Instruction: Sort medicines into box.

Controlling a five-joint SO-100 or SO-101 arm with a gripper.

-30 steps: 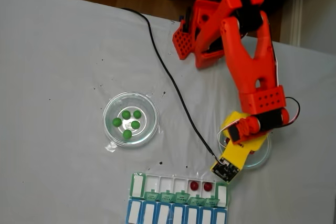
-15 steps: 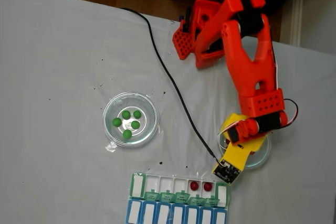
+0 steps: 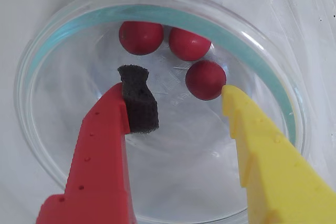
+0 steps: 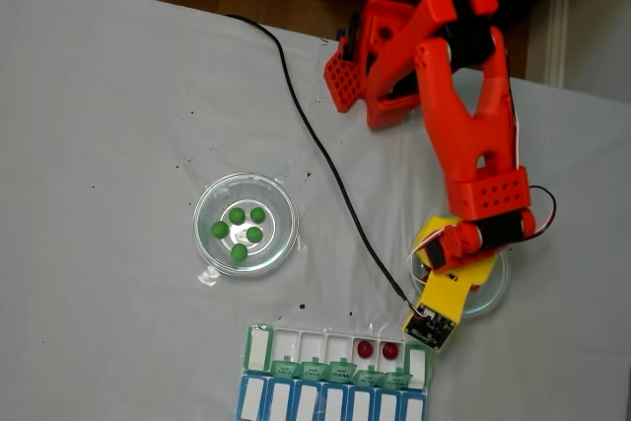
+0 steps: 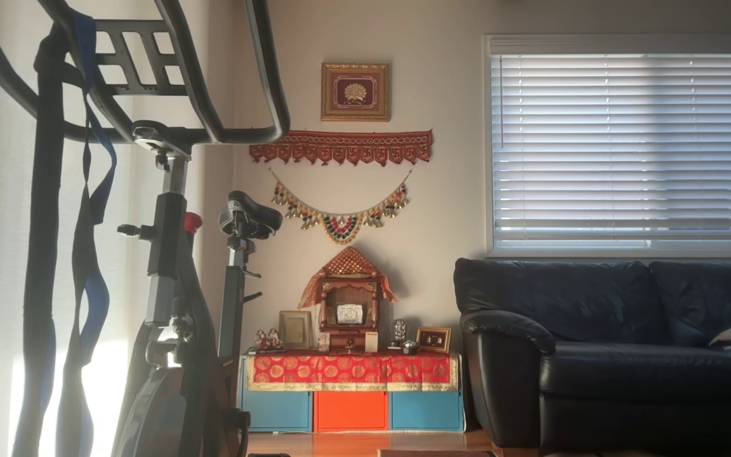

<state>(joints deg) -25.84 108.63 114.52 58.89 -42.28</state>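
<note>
Nearby, claw (image 3: 181,98) spread apart over dish (image 3: 63,35), red balls (image 3: 205,78) just ahead

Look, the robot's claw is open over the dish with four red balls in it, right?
Not quite: the dish holds three red balls, not four, as the wrist view shows. The rest is right: the gripper is open above that dish, holding nothing.

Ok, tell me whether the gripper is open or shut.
Open. In the wrist view the gripper has its red and yellow fingers spread apart inside the clear dish, holding nothing; three red balls lie ahead.
</note>
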